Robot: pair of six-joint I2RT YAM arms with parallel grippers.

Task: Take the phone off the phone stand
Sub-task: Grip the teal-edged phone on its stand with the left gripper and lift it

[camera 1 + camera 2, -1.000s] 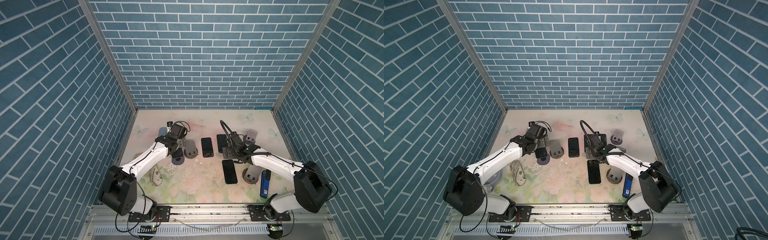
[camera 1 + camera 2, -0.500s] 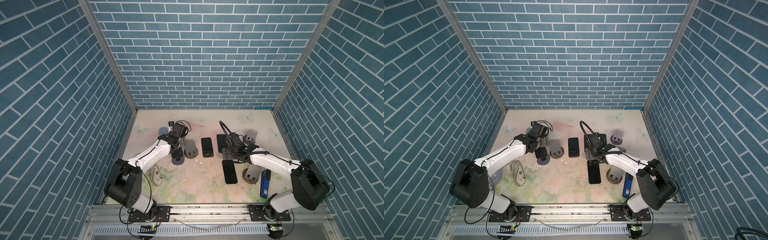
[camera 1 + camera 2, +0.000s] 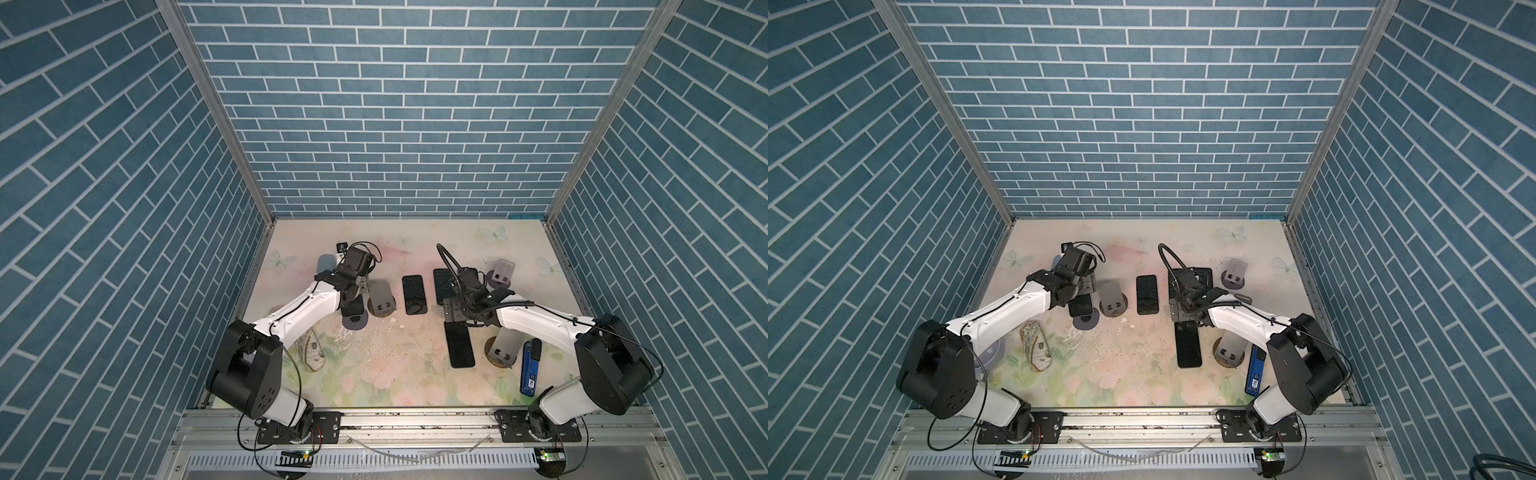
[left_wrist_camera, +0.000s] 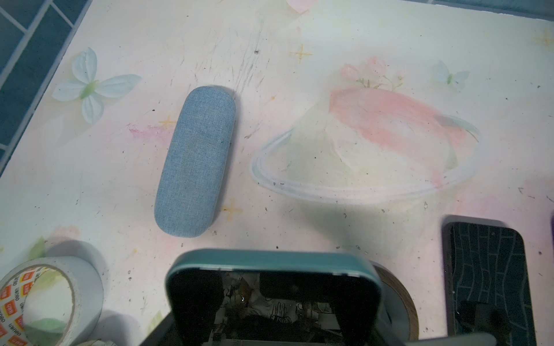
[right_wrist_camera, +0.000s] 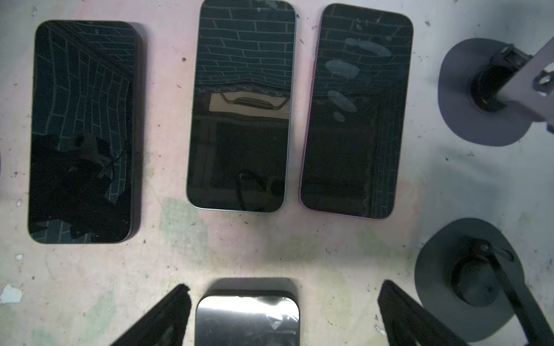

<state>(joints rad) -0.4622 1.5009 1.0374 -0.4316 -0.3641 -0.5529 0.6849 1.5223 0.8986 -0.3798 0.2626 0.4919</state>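
Left arm [image 3: 307, 307] nearer | left jaws closed across the width of the teal-rimmed black-screened phone [image 4: 269, 263], at its upper end | phone leans on round dark-grey stand [image 3: 356, 323] left of tabletop [image 3: 374, 374] middle, long axis front-to-back | right jaws wide, empty.

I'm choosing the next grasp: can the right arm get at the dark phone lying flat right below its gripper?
Probably yes: the right gripper is open over the end of that phone, with nothing lying between them.
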